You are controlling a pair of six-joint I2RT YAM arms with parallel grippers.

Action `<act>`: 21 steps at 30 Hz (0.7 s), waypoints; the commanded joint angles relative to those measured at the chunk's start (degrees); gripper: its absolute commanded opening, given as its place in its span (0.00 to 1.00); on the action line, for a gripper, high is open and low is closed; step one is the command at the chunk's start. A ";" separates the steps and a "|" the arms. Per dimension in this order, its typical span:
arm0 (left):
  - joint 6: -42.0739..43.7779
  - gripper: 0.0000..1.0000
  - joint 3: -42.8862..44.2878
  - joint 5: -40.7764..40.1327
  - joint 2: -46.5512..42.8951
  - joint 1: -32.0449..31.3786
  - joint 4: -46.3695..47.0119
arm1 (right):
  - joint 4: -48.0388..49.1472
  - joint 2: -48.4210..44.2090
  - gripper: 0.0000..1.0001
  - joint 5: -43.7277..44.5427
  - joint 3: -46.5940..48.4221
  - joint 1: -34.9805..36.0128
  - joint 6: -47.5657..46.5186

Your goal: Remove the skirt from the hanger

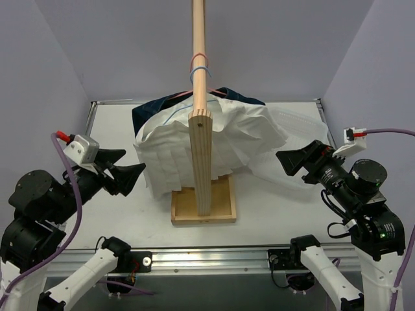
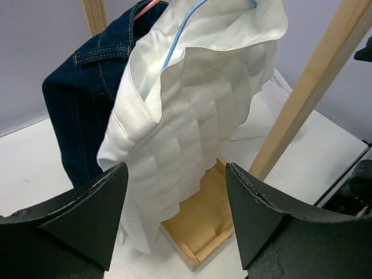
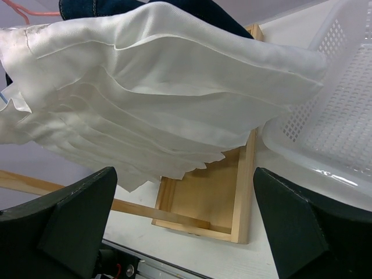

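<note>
A white pleated skirt point(image 1: 194, 146) hangs on a blue hanger point(image 2: 174, 43) from the wooden rail point(image 1: 200, 52) of a stand. It also shows in the left wrist view point(image 2: 192, 116) and the right wrist view point(image 3: 163, 87). My left gripper point(image 1: 123, 170) is open and empty, just left of the skirt's lower edge. My right gripper point(image 1: 292, 162) is open and empty, to the right of the skirt and apart from it.
A dark denim garment point(image 2: 81, 104) hangs behind the skirt on a pink hanger point(image 3: 23, 10). The stand's wooden base point(image 1: 203, 207) is under the skirt, and its upright post is in front of the skirt. A clear plastic basket point(image 3: 331, 116) sits at the right.
</note>
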 commanded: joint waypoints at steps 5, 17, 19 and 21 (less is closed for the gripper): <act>15.44 0.75 5.48 5.48 5.80 -0.16 3.19 | -0.87 -0.62 1.00 0.36 0.90 -0.24 -2.23; 21.61 0.75 5.85 3.29 12.76 0.01 2.04 | -3.07 -1.24 1.00 0.63 1.43 -0.24 -4.95; 21.96 0.75 5.14 3.29 13.63 0.27 2.83 | -3.50 -1.24 1.00 0.63 1.43 -0.15 -5.22; 22.05 0.75 4.44 3.03 14.16 0.71 3.88 | -3.77 -1.24 1.00 0.63 1.43 -0.24 -5.39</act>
